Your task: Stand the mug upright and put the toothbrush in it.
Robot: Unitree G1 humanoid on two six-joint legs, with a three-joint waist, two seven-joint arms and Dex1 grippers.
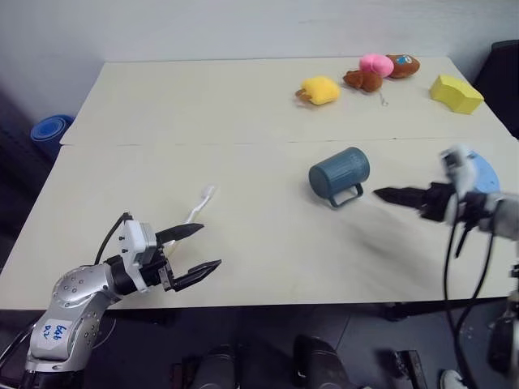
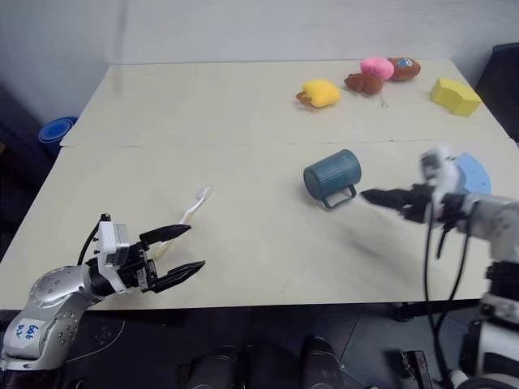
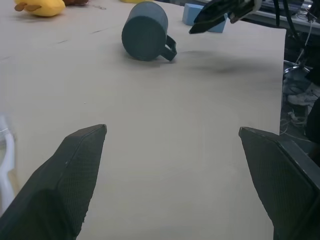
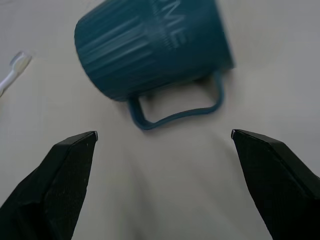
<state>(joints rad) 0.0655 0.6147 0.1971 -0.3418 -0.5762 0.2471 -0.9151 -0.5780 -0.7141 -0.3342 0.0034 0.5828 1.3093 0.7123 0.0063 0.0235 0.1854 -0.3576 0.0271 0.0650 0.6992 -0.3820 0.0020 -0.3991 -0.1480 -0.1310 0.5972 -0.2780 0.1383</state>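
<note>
Mug on its side, untouched

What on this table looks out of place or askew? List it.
The dark teal-blue ribbed mug lies tipped on its side mid-table, loop handle toward the table's near edge. The slim white toothbrush lies loose on the table, apart from it.

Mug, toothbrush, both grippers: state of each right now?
mug: on its side on the table, handle toward the right gripper, not held.
toothbrush: flat on the table, not held.
left gripper: open, empty.
right gripper: open, empty, pointing at the mug.
</note>
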